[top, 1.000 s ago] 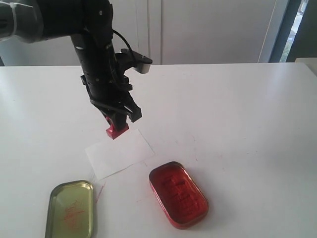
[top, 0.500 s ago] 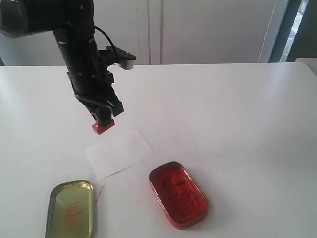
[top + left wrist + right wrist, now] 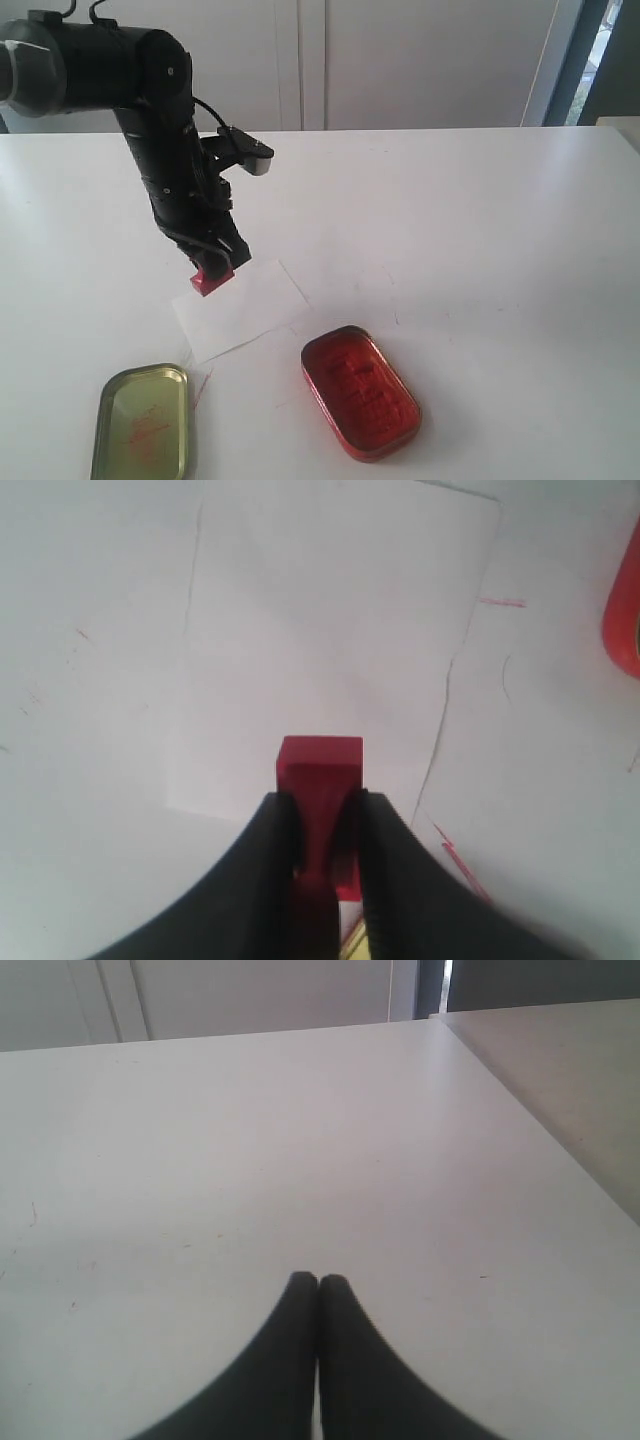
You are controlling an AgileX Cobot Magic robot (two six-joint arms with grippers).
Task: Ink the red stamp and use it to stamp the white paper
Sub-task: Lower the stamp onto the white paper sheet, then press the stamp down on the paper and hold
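White table (image 3: 480,220), right gripper (image 3: 318,1282) idle with jaws pressed together empty, white paper (image 3: 245,310) left of centre, and over 0.5 s the left gripper (image 3: 214,268) has sunk to its upper-left corner clenching the red stamp (image 3: 210,281), imprint seemingly imminent.

red stamp (image 3: 211,281) looks like matt plastic, white paper (image 3: 245,308) smooth and matt, front-edge tin lid (image 3: 145,420) probably dull-sheen metal

Open table (image 3: 480,200) on the right and back (lots of room); near the front the red tin (image 3: 360,392) and gold lid (image 3: 143,420) block the way; the left gripper (image 3: 215,268) hangs over the white paper (image 3: 250,308).
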